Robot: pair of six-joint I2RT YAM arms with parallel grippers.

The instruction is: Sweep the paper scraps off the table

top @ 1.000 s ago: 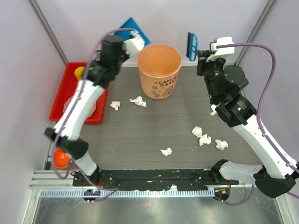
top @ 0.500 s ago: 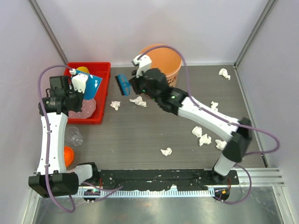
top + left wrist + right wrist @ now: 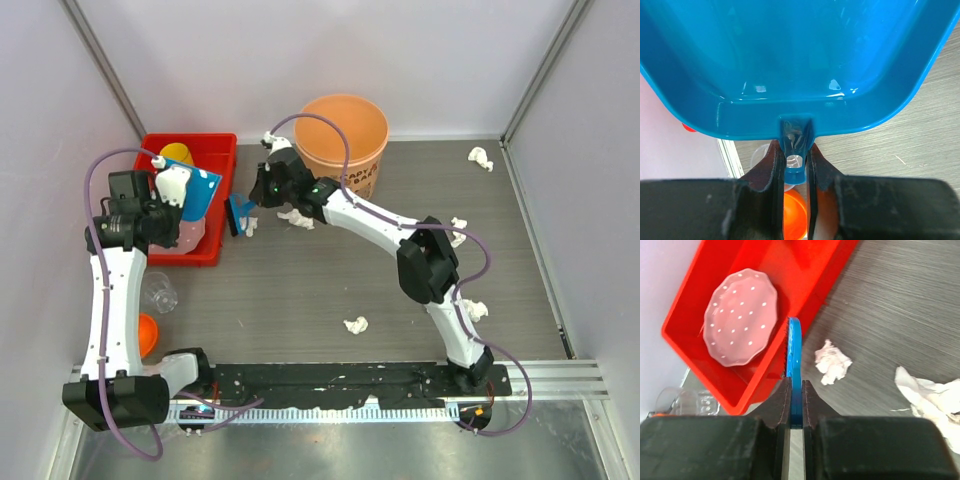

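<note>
Several paper scraps lie on the dark table (image 3: 330, 280): one (image 3: 295, 217) before the bucket, one (image 3: 355, 324) near the front, one (image 3: 480, 157) at the back right. My right gripper (image 3: 252, 203) reaches far left, shut on a blue brush (image 3: 240, 215) held low beside the red tray. In the right wrist view the brush (image 3: 794, 355) stands edge-on between my fingers (image 3: 796, 405), a scrap (image 3: 832, 362) just to its right. My left gripper (image 3: 183, 195) is shut on the handle of the blue dustpan (image 3: 203, 188), held over the tray; the pan (image 3: 800, 60) fills its wrist view.
An orange bucket (image 3: 342, 140) stands at the back centre. The red tray (image 3: 215, 150) at the left holds a pink dotted plate (image 3: 740, 322) and a yellow item (image 3: 178, 155). A clear cup (image 3: 160, 292) and an orange ball (image 3: 148, 330) lie on the table near its left edge.
The right arm swung from the back right across to the left and lowered the brush beside the tray. The left arm brought the dustpan from behind the bucket to over the tray.
</note>
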